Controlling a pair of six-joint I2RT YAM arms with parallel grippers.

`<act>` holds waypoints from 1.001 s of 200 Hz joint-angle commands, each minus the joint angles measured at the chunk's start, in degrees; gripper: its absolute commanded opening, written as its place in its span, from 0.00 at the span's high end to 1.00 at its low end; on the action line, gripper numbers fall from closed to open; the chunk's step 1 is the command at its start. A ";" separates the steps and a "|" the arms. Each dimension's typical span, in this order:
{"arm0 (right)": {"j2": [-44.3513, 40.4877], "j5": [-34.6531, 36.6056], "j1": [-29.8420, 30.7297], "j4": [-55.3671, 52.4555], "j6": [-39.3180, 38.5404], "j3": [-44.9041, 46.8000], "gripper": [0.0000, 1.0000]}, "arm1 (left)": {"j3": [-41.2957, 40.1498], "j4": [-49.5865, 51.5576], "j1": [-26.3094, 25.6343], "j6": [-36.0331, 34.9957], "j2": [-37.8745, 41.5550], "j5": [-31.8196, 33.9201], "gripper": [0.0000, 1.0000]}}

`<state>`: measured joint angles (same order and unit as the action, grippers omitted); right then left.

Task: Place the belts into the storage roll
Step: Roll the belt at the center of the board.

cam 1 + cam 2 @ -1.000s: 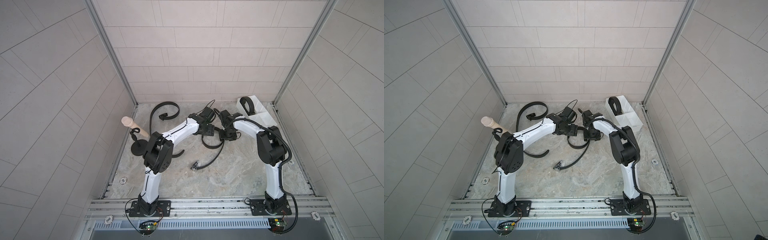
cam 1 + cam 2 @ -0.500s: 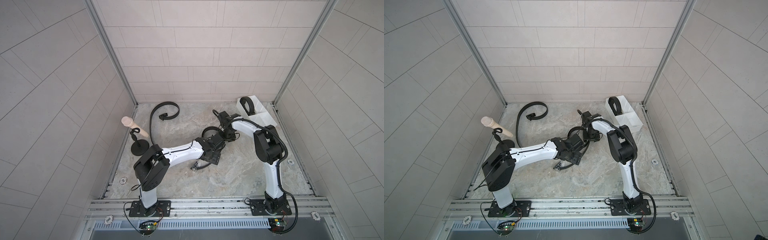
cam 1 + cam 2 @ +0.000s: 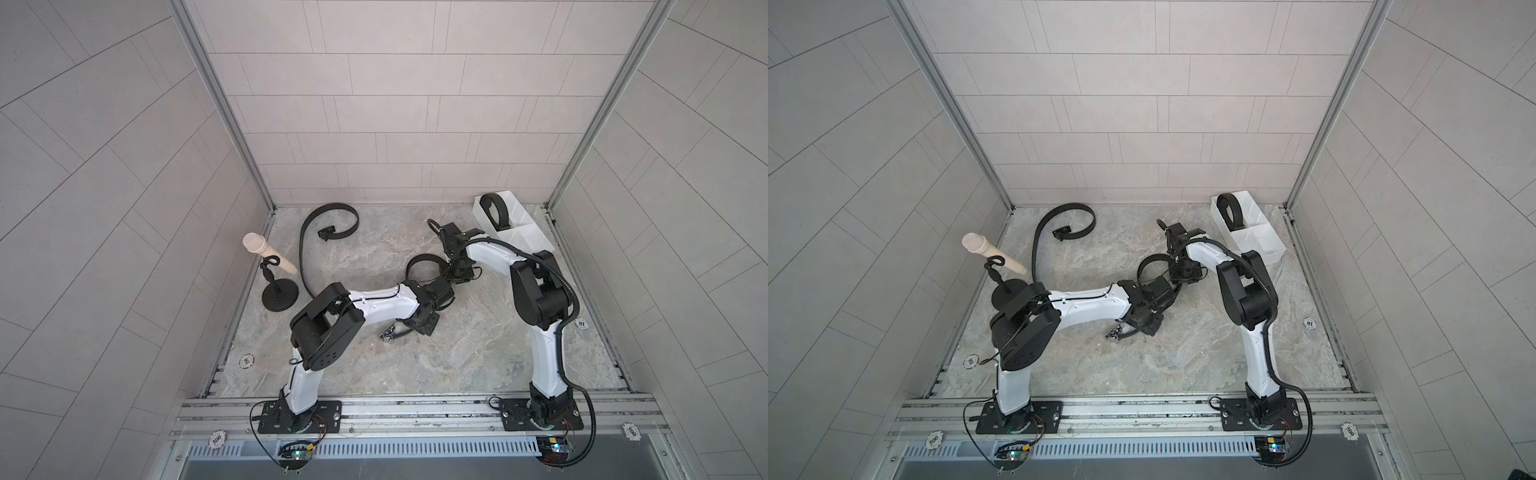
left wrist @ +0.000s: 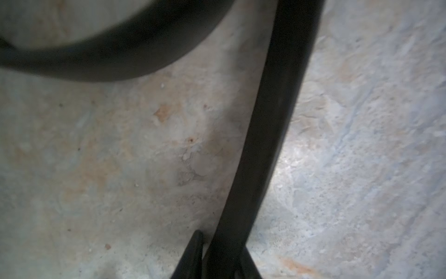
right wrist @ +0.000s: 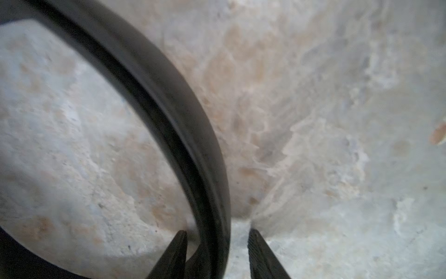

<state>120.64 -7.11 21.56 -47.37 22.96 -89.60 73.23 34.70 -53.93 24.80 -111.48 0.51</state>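
Three black strap belts out here, one white plastic divided tray [image 3: 530, 241], two white-and-black arms, and one black round-based stand [image 3: 279, 297] with a beige peg. The coiled belt [image 3: 501, 214] stands on edge in the tray's rear compartment, back right corner. The loose belt [image 3: 330, 206] lies back left in a hook shape, its long tail running toward the front and its buckle end curled in at the back. The middle belt [image 3: 420, 257] is centre table, loop toward the back, strap heading front-left to its silvery buckle [image 3: 388, 333]. The left gripper [image 4: 220, 241] is clamped on that strap. The right gripper [image 5: 217, 232] straddles the loop, jaws apart, a gap showing on one side. The tabletop [image 3: 478, 353] is marbled grey-beige stone, with pale tiled walls on three sides and an aluminium rail [image 3: 415, 409] up front.
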 commanded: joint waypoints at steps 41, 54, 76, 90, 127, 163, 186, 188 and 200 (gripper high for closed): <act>-0.70 4.37 -3.41 -5.79 -3.42 6.85 0.77 | -8.49 4.15 12.10 0.30 4.49 5.64 1.00; -0.16 4.68 -3.63 -6.84 -4.07 6.22 0.78 | -10.19 3.58 14.26 0.55 5.83 5.64 1.00; 0.77 6.41 -3.72 -8.65 -5.44 5.35 0.79 | -12.35 3.27 17.22 0.82 7.72 6.20 1.00; 1.17 7.73 -3.88 -9.77 -6.06 4.97 0.79 | -13.17 2.96 18.77 0.78 8.16 6.26 1.00; 1.73 11.04 -4.85 -12.66 -8.07 3.95 0.78 | -15.36 1.60 21.61 1.12 7.94 5.42 1.00; 1.80 14.35 -6.75 -15.13 -9.73 3.38 0.77 | -18.52 -0.22 23.32 1.91 8.61 4.61 1.00; 1.57 15.43 -8.05 -15.69 -10.45 3.55 0.76 | -19.68 -0.67 24.09 2.10 8.81 4.58 1.00; 1.54 15.50 -8.14 -15.72 -10.52 3.55 0.76 | -19.74 -0.75 24.19 2.08 8.87 4.58 1.00; 1.44 15.96 -8.76 -15.94 -10.81 3.73 0.76 | -20.27 -1.01 24.75 2.26 9.11 4.41 1.00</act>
<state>119.57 -2.48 16.38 -55.64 15.79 -87.99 57.36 25.63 -32.60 25.02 -100.55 -2.00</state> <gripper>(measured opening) 0.235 0.065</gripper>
